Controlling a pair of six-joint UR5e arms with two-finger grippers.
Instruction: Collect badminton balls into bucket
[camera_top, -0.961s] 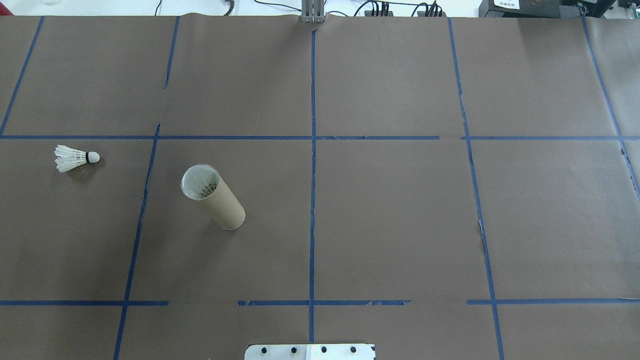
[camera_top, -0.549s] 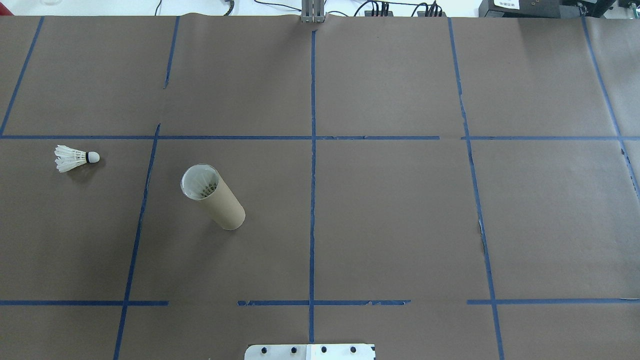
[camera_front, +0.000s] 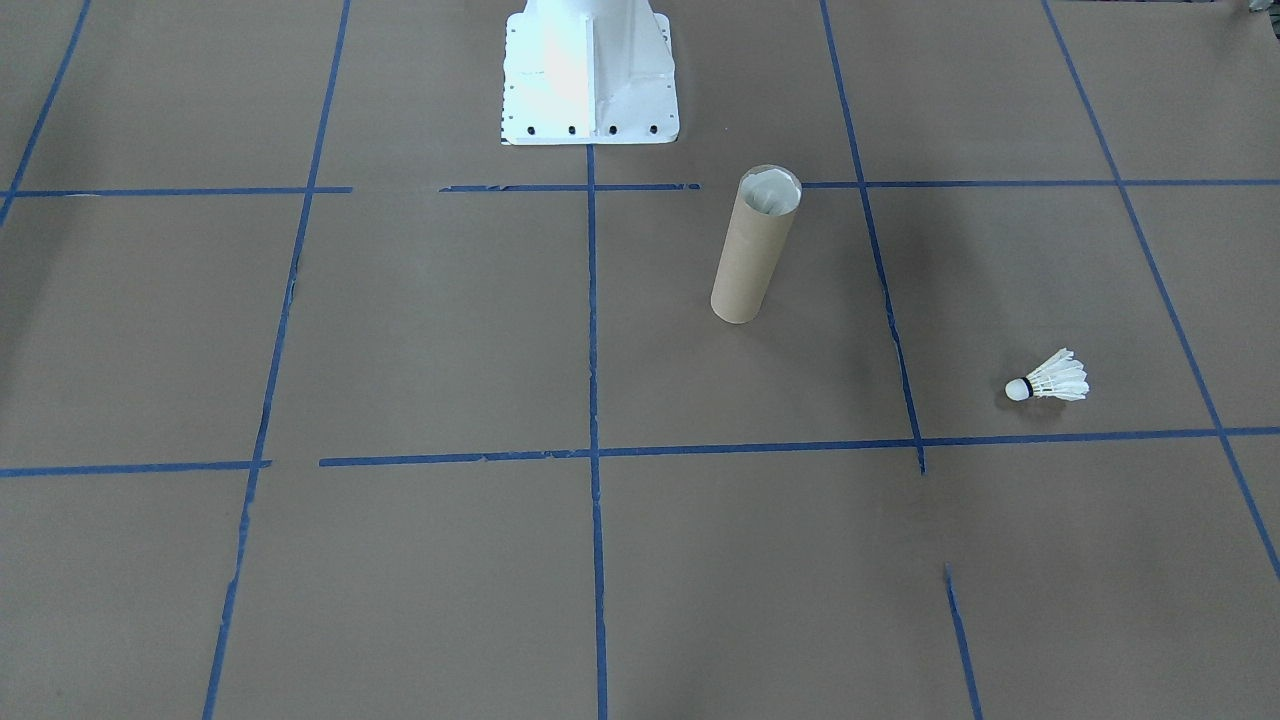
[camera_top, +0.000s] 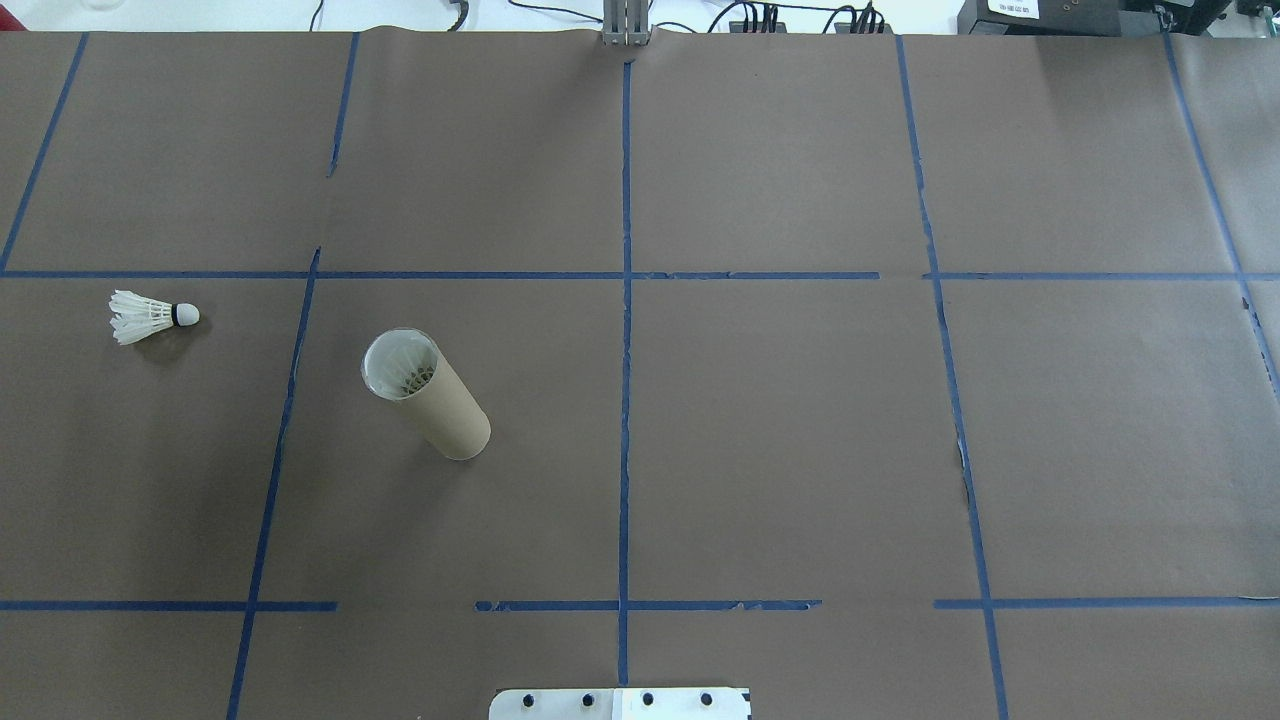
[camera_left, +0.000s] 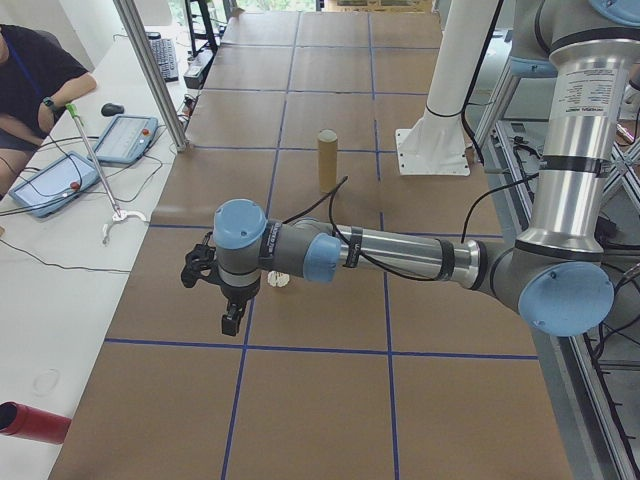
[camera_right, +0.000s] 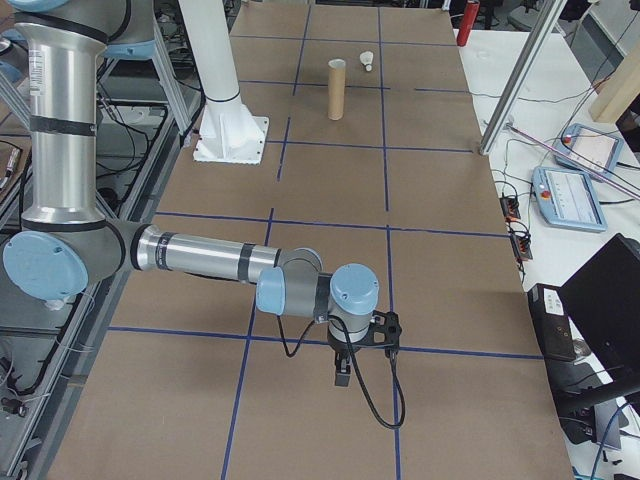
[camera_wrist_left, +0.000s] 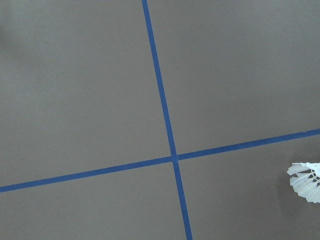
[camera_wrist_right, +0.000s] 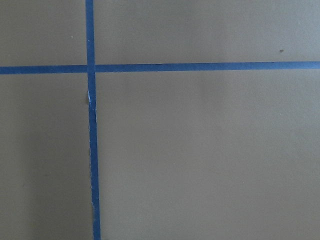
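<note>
- One shuttlecock (camera_top: 150, 316) lies on its side on the table (camera_top: 780, 430), well apart from the cardboard tube (camera_top: 425, 392), cork tip toward it.
- The tube stands upright; white feathers show inside, so some collecting looks done.
- The left gripper (camera_left: 229, 318) hangs above the table near the shuttlecock; the right gripper (camera_right: 342, 374) is far off. I cannot tell either's jaw state.
- Next: lower the left gripper onto the shuttlecock.

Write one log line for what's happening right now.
shuttlecock: lying loose on table | bucket: upright, feathers inside | left gripper: near shuttlecock | right gripper: far
</note>
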